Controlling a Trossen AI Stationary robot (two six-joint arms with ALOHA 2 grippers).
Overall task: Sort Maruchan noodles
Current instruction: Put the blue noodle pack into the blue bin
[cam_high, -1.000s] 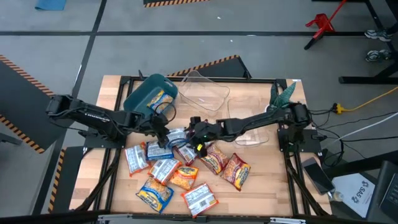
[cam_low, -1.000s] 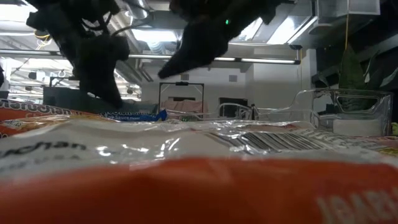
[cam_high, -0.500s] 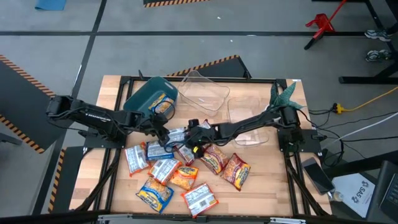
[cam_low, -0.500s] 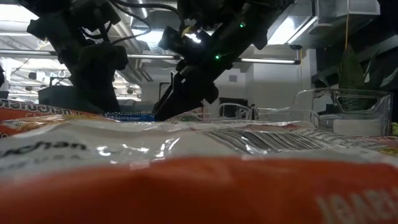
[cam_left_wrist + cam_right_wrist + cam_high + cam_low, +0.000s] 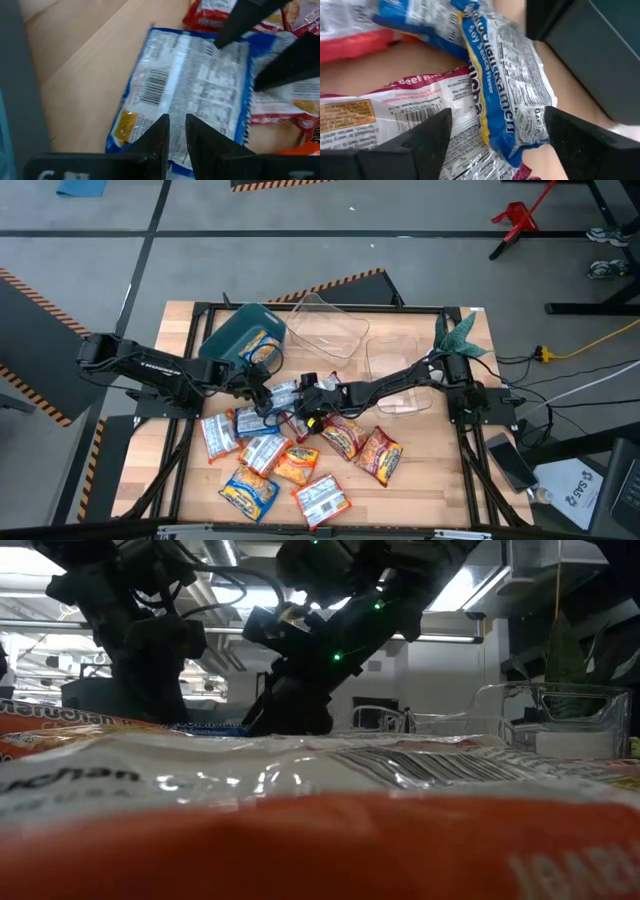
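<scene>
Blue packet (image 5: 505, 85) reads "Soy Sauce Flavor"; barcode (image 5: 155, 85).

A blurred orange packet (image 5: 320, 850) is filling the low view's foreground, hiding the table behind it. Beside the teal bin (image 5: 243, 333), both arms are covering part of the blue packet (image 5: 190, 95), its far corner lying under dark fingers (image 5: 250, 20)

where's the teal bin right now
In the high view the teal bin lies at the table's far left, beside a clear container, just beyond the noodle packets.
</scene>
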